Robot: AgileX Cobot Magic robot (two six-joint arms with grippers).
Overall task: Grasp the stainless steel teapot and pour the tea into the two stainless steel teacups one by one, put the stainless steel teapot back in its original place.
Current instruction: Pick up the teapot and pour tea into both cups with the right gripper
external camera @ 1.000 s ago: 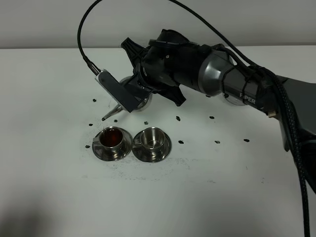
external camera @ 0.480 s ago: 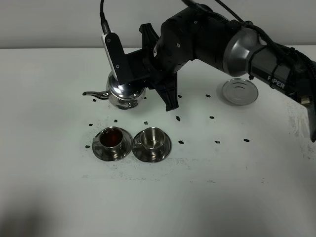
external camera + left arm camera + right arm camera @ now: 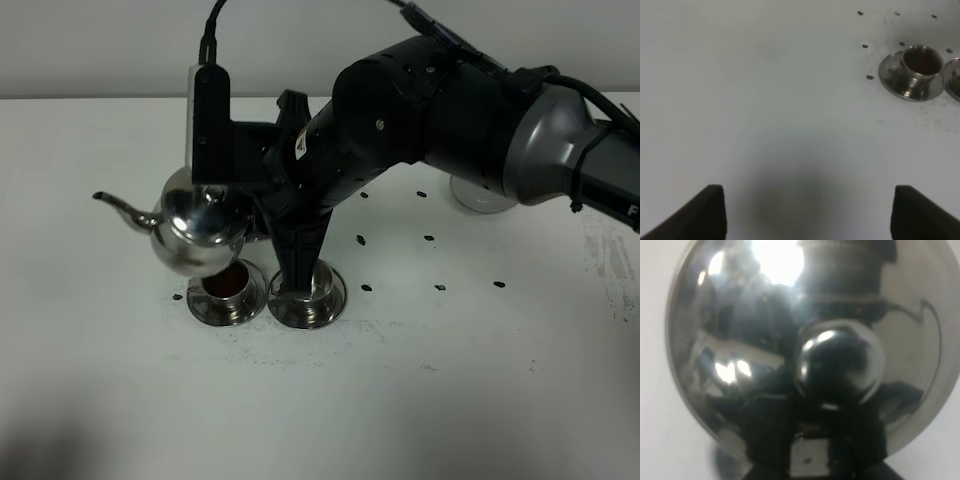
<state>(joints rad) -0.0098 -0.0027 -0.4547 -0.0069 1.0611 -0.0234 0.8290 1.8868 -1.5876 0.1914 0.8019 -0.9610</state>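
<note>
Two teacups to serve, and one is done. A second ago the stainless steel teapot (image 3: pixel 195 235) was tipped spout-down over the filled teacup (image 3: pixel 916 80). Half a second ago it was level and pulled back behind the pair. Now it is forward again, upright and held off the worktop (image 3: pixel 450 400), its belly hanging in front of that same cup in the high view.

The spout (image 3: pixel 118 205) points away from the second teacup (image 3: pixel 322 283), which looked dry in those earlier pictures. So the first pour reads as finished. The pot seems to be mid-transfer, and it needs to shift across before the spout can come over the next rim.

The right pincer (image 3: pixel 258 205) is clenched on the teapot at its handle side. One black finger hangs down across the second teacup and hides its inside.

The left wrist view gives what the high camera cannot: the filled teacup in the open on its saucer (image 3: pixel 890 82), with dark reddish tea (image 3: pixel 922 61) plain to see. It also shows the left pincer (image 3: pixel 807 202) released, with nothing between its fingers, over bare worktop.

The right wrist view is all teapot, with its domed lid (image 3: pixel 730 340) and knob (image 3: pixel 840 362) from above and no cup in sight. Only the high view shows the round steel disc (image 3: pixel 478 200) behind the arm, probably the pot's resting place.
</note>
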